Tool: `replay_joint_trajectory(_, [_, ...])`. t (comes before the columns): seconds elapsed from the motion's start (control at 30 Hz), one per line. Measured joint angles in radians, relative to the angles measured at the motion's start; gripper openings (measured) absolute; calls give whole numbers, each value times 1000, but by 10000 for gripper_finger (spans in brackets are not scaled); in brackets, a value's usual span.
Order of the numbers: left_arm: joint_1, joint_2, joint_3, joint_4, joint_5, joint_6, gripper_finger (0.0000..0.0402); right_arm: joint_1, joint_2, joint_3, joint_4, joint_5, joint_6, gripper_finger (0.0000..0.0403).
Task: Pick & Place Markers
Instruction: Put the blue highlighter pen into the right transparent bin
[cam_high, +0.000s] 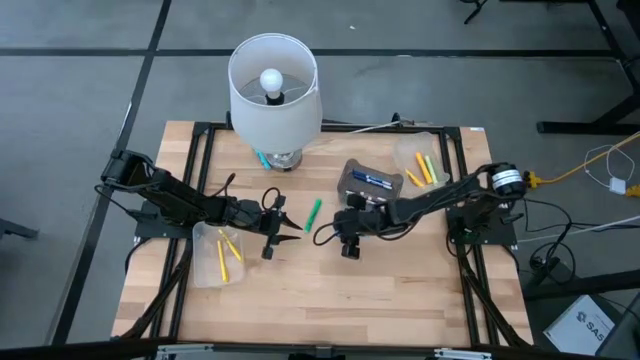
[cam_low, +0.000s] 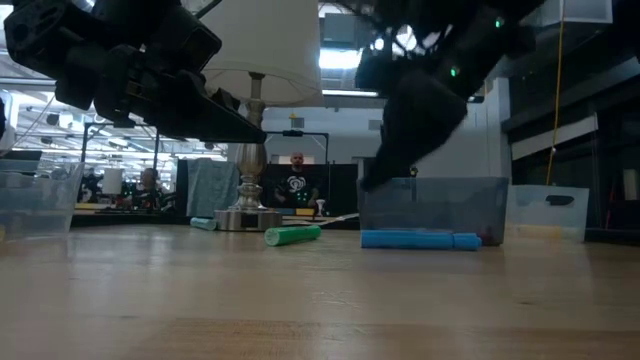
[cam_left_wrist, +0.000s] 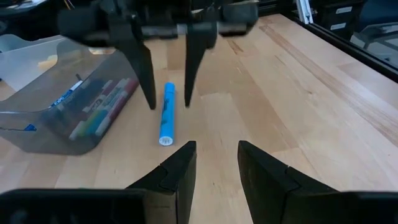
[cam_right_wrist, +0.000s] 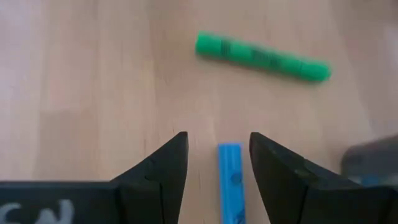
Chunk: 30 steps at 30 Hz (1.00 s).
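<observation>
Parted right gripper (cam_right_wrist: 212, 163) fingers are poised over a blue marker (cam_right_wrist: 231, 180), no label readable, left gripper (cam_left_wrist: 212, 165) likewise held open.

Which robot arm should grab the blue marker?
The right one, probably. Its gripper hangs over the blue marker, jaws open on either side. The left gripper only faces it from farther off.

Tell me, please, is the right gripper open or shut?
Open: the right gripper has its fingers spread either side of the blue marker, not touching it.
</observation>
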Motion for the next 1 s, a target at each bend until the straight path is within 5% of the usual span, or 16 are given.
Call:
replay_joint_trajectory(0.2, [0,0,0,0,0,0,116,0,66,0,-43,-66,39,171])
replay_joint_trajectory(0.7, [0,0,0,-1,-1,1,116,0,78,4,-118,-14,41,171])
replay_joint_trajectory(1.0, [0,0,0,-1,-1,1,116,-1,77,38,-257,205,65,171])
